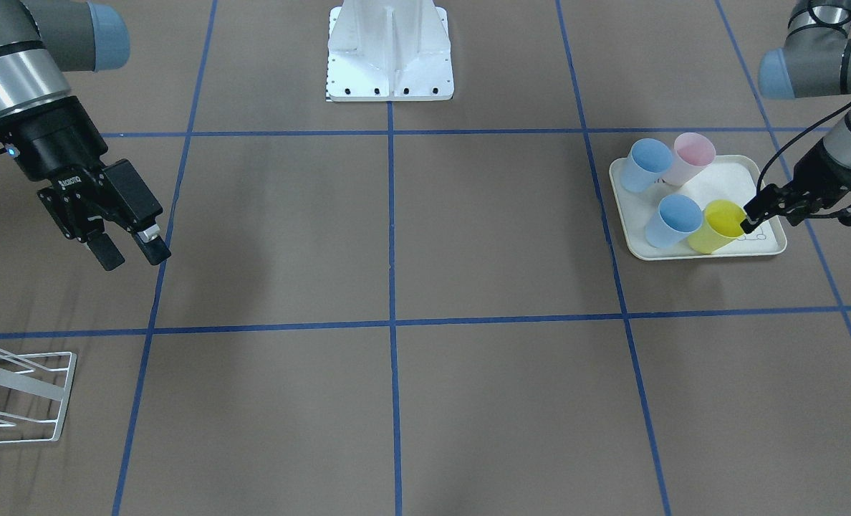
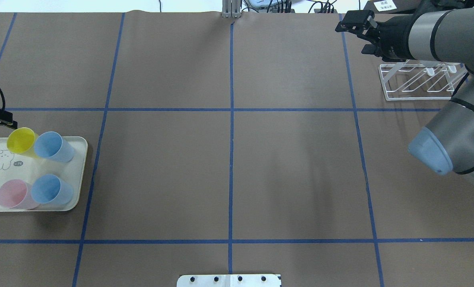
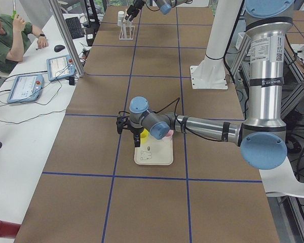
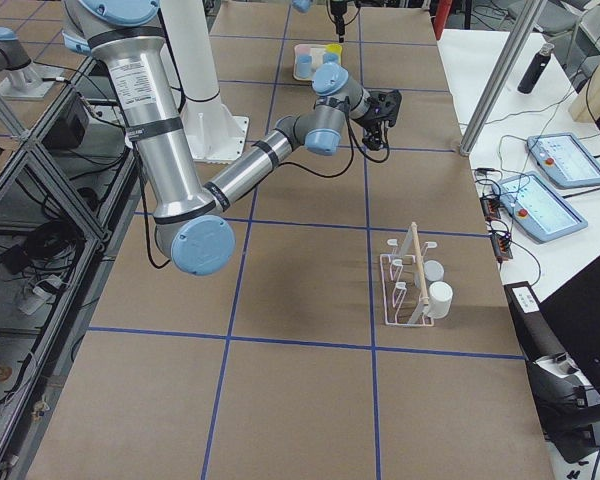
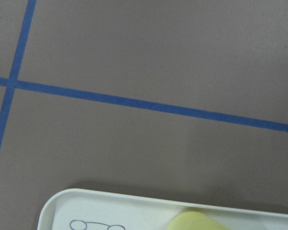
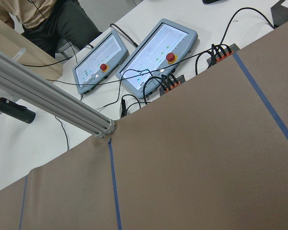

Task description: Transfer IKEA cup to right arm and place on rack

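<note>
The brown-papered bench (image 2: 293, 167), gridded with blue tape, carries everything. The right arm (image 2: 440, 36) reaches out toward the bench's far right corner. The left arm (image 1: 837, 68) stretches low to the bench's left end. A white mounting base (image 1: 390, 54) sits at the middle of the robot's edge.

The white wire rack (image 1: 39, 388) stands near the far right corner, by the operators' edge. The cream tray (image 1: 730, 183) with a rabbit drawing lies flat at the bench's left end, roughly midway between the robot's edge and the far edge.

The right gripper (image 1: 133, 254), bulky and black, hangs in the air inward of the rack and touches nothing. Its short thick fingers stand apart with nothing between them.

Four cups stand upright on the tray, mouths up. The yellow cup (image 2: 21, 140) is near the middle of the tray's far edge, with a blue cup (image 2: 53, 146) just beside it on the inner side. The pink cup (image 2: 15, 194) and a second blue cup (image 2: 50, 190) stand side by side along the tray's near edge.

The left gripper (image 1: 751, 215), thin and black, sits right at the yellow cup's rim, on its outer side. Its fingers are apart, not pinching the rim; the left wrist view shows only the tray's edge and a sliver of yellow.
</note>
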